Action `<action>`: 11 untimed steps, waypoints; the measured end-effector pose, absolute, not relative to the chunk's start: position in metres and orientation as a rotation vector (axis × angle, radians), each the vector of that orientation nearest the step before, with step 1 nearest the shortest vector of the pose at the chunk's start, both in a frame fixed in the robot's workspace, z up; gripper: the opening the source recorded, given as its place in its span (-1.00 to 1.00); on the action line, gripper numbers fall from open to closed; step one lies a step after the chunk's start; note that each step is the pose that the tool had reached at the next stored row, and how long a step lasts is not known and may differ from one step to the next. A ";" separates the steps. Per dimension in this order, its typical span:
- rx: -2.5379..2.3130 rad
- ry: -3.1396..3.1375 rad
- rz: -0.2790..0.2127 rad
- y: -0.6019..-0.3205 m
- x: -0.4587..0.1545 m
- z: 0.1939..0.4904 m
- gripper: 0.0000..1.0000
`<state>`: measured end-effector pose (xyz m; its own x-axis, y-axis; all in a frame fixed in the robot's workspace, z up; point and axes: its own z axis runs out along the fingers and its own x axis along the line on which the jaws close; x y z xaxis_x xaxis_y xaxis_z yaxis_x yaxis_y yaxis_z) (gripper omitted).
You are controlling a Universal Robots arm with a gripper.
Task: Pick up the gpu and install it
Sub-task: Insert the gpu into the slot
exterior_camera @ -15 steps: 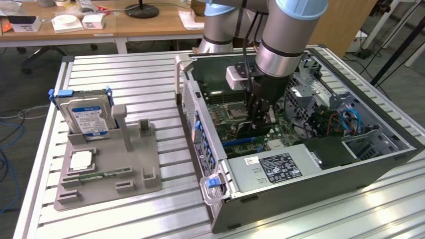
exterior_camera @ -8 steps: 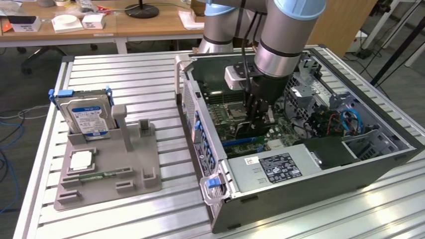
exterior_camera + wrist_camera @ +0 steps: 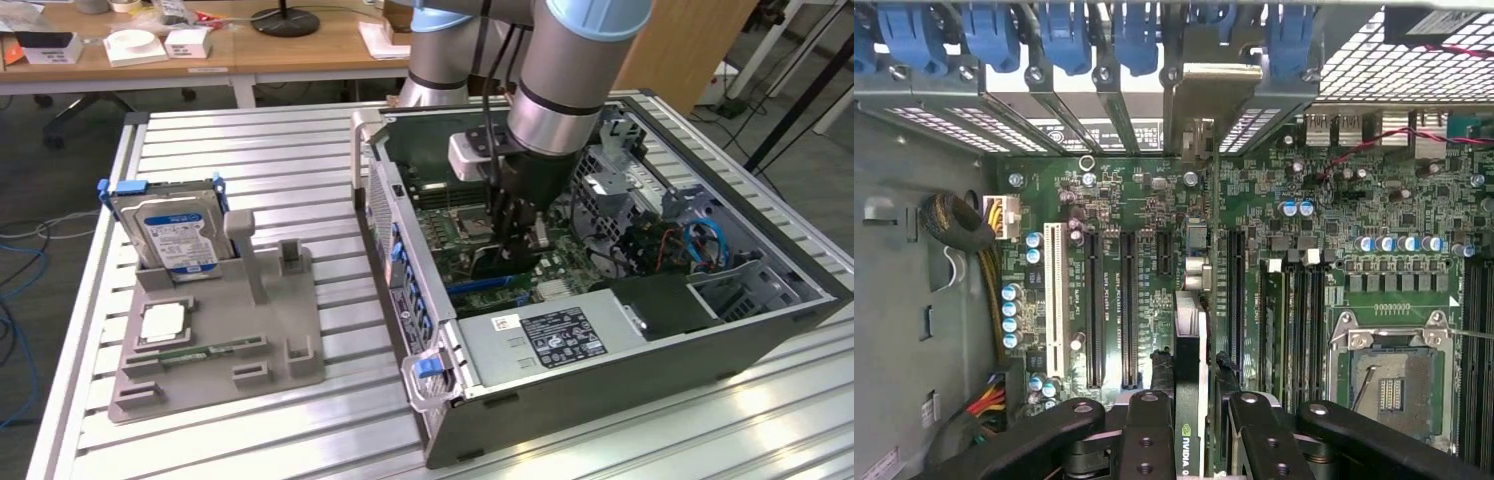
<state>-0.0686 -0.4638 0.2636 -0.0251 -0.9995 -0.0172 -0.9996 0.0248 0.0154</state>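
I see a green logo mark on the card (image 3: 1190, 425) between my fingers | hard drive's blue label (image 3: 178, 240): words too small to read | case sticker (image 3: 561, 336): same

The arm (image 3: 567, 70) is built of thick cylindrical links in silvery grey metal, capped with pale blue covers at the joints and ringed by a black band. A black cable runs down its side to a small light grey box at the wrist. The gripper (image 3: 1191, 420) is matt black, its linked fingers (image 3: 1147, 435) studded with round screws and pivot pins.
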 end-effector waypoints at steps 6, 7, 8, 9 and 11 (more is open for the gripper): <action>-2.193 2.248 0.036 -0.464 -0.070 0.263 -0.47; -2.192 2.248 0.036 -0.464 -0.070 0.263 -0.47; -2.192 2.248 0.036 -0.464 -0.070 0.263 -0.47; -2.192 2.248 0.036 -0.464 -0.070 0.263 -0.47; -2.192 2.247 0.036 -0.464 -0.070 0.262 -0.47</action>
